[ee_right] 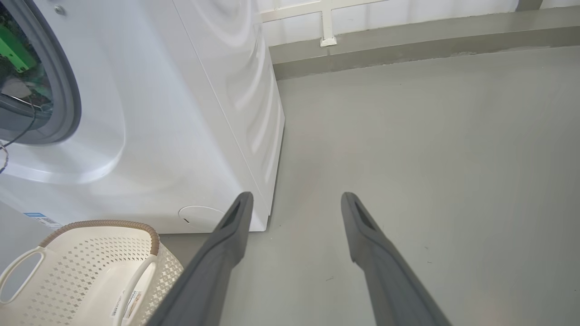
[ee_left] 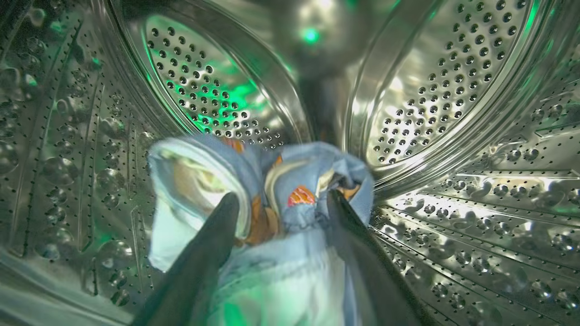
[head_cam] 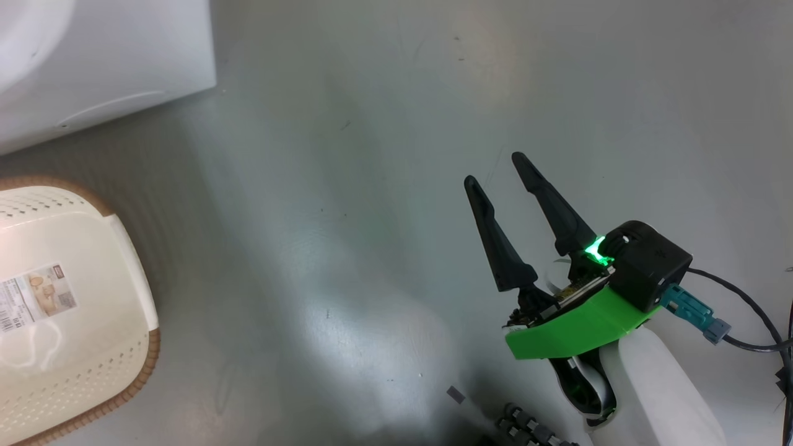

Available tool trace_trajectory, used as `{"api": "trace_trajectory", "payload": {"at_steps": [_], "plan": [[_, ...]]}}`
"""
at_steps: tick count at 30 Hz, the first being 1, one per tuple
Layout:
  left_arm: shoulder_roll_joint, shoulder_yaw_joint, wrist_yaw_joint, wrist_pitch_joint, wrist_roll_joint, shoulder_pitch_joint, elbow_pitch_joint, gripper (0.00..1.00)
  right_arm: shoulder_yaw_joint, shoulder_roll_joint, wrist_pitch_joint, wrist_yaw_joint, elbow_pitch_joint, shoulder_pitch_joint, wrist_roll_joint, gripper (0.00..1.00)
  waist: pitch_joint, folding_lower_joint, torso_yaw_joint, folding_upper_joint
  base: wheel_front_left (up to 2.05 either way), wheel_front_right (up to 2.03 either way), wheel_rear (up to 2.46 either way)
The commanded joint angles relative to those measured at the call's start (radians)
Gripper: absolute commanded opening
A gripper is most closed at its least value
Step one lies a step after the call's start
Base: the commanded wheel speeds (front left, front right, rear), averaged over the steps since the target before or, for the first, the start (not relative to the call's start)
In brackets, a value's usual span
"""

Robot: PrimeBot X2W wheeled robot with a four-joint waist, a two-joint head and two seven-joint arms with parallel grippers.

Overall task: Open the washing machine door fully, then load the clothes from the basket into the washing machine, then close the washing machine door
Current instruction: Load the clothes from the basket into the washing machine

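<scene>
where grey floor [ee_right: 430, 136] meets pale wall [ee_right: 408, 11], the washing machine [ee_right: 181, 113] stands.

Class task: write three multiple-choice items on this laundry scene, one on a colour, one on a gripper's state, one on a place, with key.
1. The rim of the cream perforated plastic basket is: A brown; B green; C black.
2. The right gripper is: A shut on the basket; B open and empty; C shut.
3. The light blue printed clothes lie: A in the basket; B in the right gripper; C in the perforated steel drum.
Key: 1 A, its edge is brown; 2 B, its jaws stand apart with nothing between; 3 C, drum walls surround the fabric.
</scene>
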State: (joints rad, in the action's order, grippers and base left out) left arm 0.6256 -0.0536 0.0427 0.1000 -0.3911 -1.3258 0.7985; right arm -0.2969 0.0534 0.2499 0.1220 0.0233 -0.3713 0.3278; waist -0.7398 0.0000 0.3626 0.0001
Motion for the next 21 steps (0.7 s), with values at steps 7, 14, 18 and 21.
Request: {"api": "trace_trajectory", "payload": {"at_steps": [7, 14, 18, 21], "plan": [[0.043, -0.001, -0.011, 0.047, -0.006, -0.013, 0.038, 1.00, -0.010, -0.003, 0.012, 0.009, -0.016, 0.017, 0.007, 1.00, 0.018, 0.0000, -0.017, -0.0001, 0.00, 0.00, 0.00], [0.034, -0.032, -0.002, 0.105, 0.023, 0.048, 0.049, 1.00, -0.001, -0.003, 0.012, 0.009, -0.008, 0.026, -0.005, 1.00, 0.053, 0.0000, -0.040, -0.0001, 0.00, 0.00, 0.00], [0.009, -0.028, 0.007, 0.134, 0.012, 0.119, 0.035, 1.00, 0.010, -0.003, 0.012, 0.009, -0.007, 0.038, -0.015, 1.00, 0.085, 0.0000, -0.057, -0.0001, 0.00, 0.00, 0.00], [-0.014, -0.012, 0.014, 0.149, -0.006, 0.191, -0.002, 1.00, 0.021, -0.003, 0.012, 0.009, -0.007, 0.051, -0.024, 1.00, 0.113, 0.0000, -0.072, -0.0001, 0.00, 0.00, 0.00]]}}
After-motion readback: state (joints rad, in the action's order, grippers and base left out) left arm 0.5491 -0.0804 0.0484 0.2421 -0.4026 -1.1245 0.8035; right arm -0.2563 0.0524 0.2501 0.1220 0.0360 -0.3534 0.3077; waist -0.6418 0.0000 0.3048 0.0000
